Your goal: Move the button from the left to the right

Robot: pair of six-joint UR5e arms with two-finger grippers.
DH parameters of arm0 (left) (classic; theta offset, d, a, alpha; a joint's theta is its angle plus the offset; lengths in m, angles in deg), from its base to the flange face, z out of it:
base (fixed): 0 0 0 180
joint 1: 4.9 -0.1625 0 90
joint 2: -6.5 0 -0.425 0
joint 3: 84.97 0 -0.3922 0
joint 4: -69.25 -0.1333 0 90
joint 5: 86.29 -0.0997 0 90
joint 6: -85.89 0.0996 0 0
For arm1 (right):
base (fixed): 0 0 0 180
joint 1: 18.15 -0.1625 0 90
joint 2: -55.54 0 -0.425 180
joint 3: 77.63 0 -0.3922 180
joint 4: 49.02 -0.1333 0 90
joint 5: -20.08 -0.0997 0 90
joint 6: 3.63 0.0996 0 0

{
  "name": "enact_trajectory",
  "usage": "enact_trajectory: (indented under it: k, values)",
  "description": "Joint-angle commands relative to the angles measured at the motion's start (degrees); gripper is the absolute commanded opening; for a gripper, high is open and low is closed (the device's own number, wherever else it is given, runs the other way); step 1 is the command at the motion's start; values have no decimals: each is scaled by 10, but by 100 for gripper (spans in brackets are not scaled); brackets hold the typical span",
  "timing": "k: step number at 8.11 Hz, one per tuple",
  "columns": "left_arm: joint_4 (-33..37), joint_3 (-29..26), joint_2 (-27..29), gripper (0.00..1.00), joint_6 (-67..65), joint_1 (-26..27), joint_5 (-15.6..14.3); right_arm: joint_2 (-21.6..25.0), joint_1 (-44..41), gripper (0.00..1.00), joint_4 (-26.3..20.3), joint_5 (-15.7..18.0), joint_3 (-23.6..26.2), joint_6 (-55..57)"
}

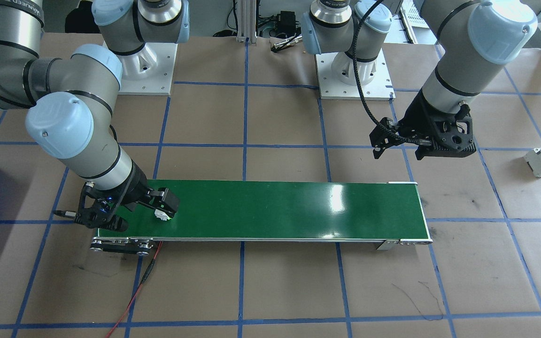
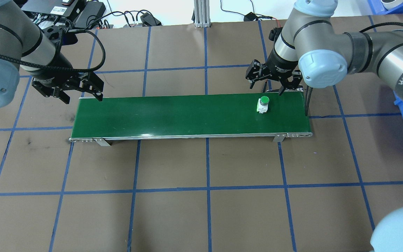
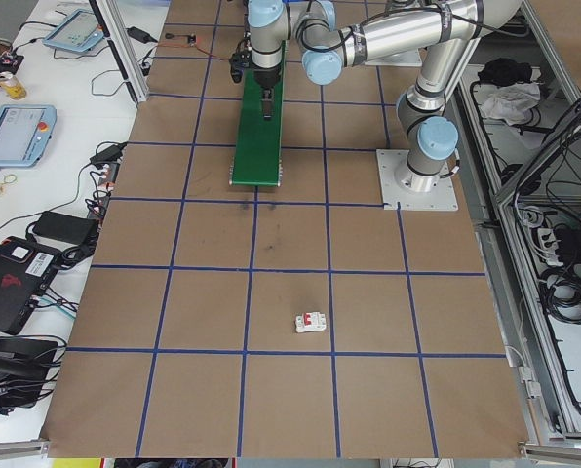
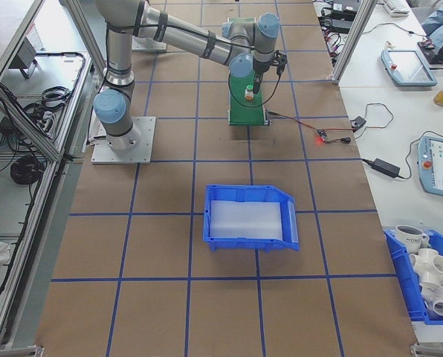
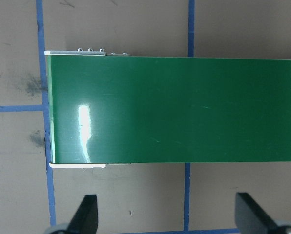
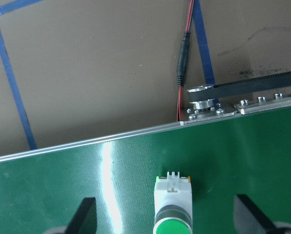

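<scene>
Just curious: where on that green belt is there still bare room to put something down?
Most of the green belt is bare, from the left gripper end up to the button. It is crowded only near the right gripper.

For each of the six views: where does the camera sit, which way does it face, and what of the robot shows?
Front-facing: opposite the robot; both arms, button.
Overhead: behind the robot; left gripper, right gripper, conveyor belt.
Exterior left: left table end; circuit breaker near.
Exterior right: right end; blue bin near.
Left wrist: straight down on the bare belt end, fingertips.
Right wrist: down on the button.
Shared: all show the belt.
</scene>
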Motion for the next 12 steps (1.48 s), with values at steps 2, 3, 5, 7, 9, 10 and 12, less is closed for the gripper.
enact_trajectory:
  k: [2, 3, 5, 7, 9, 10, 12]
  values:
    - [1, 11, 1, 100, 1, 1, -2, -33, 5, 80, -3, 72, 14, -53]
    - [-6, 11, 9, 100, 1, 1, 2, -33, 11, 65, -4, 87, 18, -58]
    - [-4, 14, 16, 100, 2, 1, 0, -32, 37, 14, -11, 89, 22, -88]
    - [-9, 12, 19, 100, 4, 1, 3, -25, 75, 7, -12, 92, 3, -154]
    - [-25, 13, 15, 100, 6, 2, 12, -24, 123, 8, -62, 123, -71, -259]
    - [-24, 13, 7, 100, 7, 1, 8, -17, 157, 8, -65, 142, -91, -334]
    - [-26, 13, 20, 100, 8, 1, 10, 10, 225, 7, -64, 146, -97, -497]
